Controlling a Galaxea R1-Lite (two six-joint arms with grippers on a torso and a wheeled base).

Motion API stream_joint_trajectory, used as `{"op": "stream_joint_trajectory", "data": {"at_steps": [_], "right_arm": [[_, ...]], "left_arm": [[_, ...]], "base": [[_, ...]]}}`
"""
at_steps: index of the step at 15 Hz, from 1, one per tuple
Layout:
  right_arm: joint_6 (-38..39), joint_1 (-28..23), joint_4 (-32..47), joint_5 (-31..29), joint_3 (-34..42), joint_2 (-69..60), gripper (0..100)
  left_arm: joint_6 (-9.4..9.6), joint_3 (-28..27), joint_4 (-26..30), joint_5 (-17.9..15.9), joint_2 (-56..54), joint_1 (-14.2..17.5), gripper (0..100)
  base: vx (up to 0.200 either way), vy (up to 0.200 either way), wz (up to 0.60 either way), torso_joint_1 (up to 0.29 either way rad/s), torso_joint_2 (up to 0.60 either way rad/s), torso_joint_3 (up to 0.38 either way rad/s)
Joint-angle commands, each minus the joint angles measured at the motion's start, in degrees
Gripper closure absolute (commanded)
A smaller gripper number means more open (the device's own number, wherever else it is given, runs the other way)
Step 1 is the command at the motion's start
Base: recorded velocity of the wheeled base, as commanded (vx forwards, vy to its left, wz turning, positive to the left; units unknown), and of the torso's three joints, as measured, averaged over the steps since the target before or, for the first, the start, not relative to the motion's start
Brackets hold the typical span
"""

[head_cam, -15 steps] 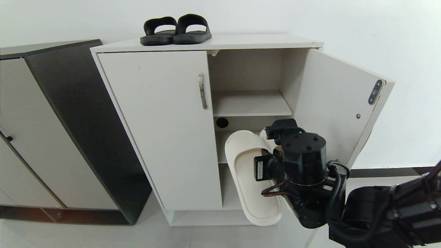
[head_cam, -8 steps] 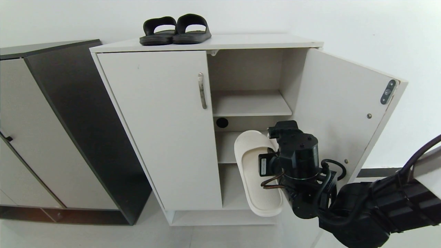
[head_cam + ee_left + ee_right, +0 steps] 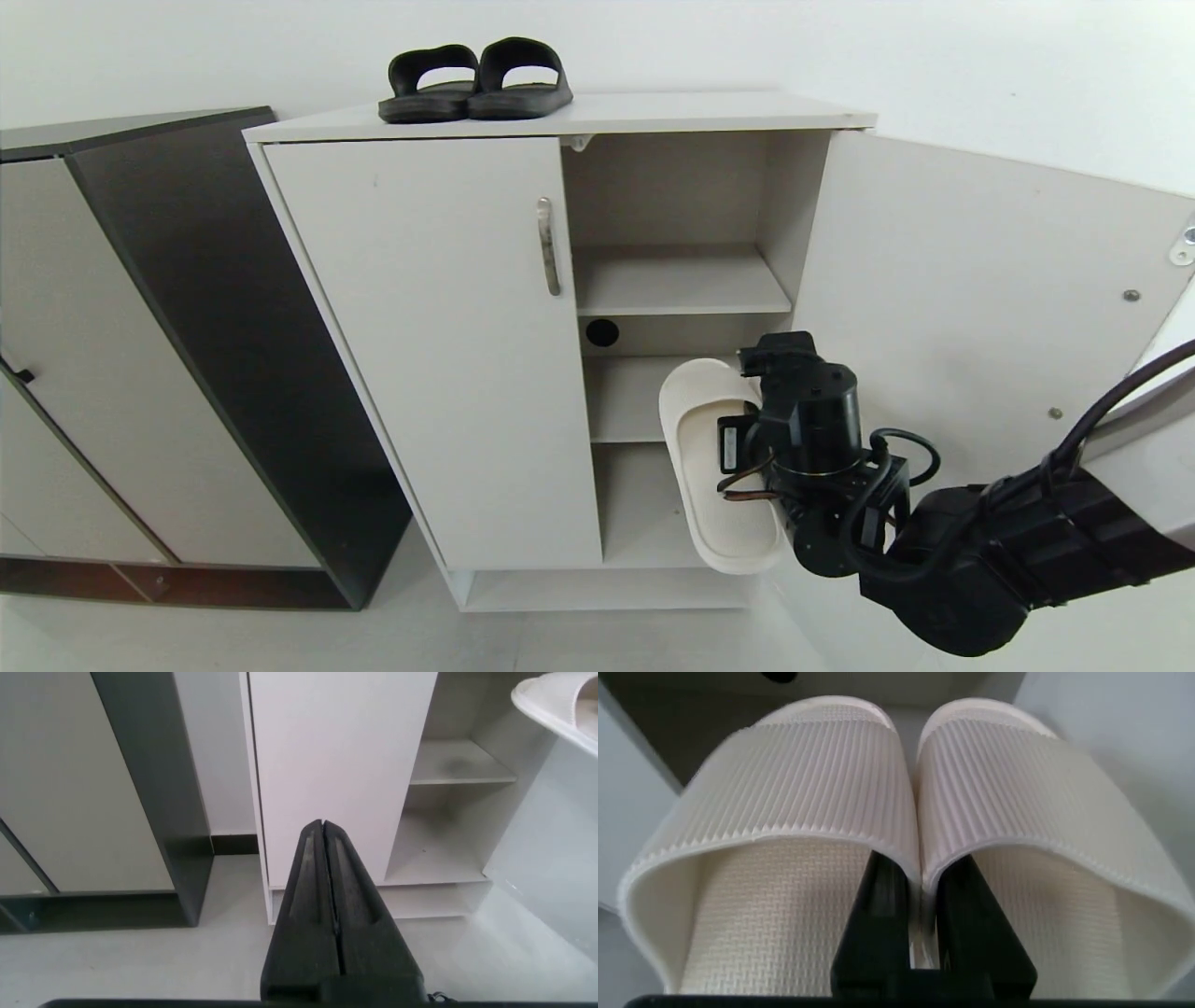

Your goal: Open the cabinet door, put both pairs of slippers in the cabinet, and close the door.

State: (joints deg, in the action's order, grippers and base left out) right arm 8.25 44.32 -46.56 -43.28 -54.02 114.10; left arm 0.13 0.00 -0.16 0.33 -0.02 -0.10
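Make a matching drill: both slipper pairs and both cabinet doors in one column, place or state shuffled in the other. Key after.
Things:
1. black slippers
2. white slippers
3. left door
4. right door

Place or state:
A. open
B. on the cabinet top
C. shut
D. clamped in the right end effector

Pairs: 1-B, 2-D, 3-C, 4-A

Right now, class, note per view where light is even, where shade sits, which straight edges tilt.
Head view: even light on the white two-door cabinet, shade inside its open compartment, sides leaning outward toward the top. Left wrist view: the left gripper, jaws shut, dark against pale floor. Right wrist view: cream ribbed slippers softly lit, shade under their straps around the right gripper.
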Motion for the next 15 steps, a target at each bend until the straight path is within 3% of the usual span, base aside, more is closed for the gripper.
{"op": "stream_joint_trajectory", "data": {"at_steps": [1, 8, 15], "right_arm": [[0.0, -0.6, 0.0, 0.0, -0.1, 1.3, 100], [0.0, -0.7, -0.1, 0.0, -0.6, 2.2, 100], [1.4, 1.1, -4.5, 4.5, -4.7, 10.3, 100]], "left_arm": [[0.04, 0.0, 0.0, 0.0, 0.0, 0.0, 100], [0.04, 0.0, 0.0, 0.0, 0.0, 0.0, 100], [0.22, 0.0, 0.0, 0.0, 0.0, 0.0, 100]], "base": [[0.000, 0.000, 0.00, 0.000, 0.00, 0.000], [0.000, 0.000, 0.00, 0.000, 0.00, 0.000], [0.000, 0.000, 0.00, 0.000, 0.00, 0.000]]}}
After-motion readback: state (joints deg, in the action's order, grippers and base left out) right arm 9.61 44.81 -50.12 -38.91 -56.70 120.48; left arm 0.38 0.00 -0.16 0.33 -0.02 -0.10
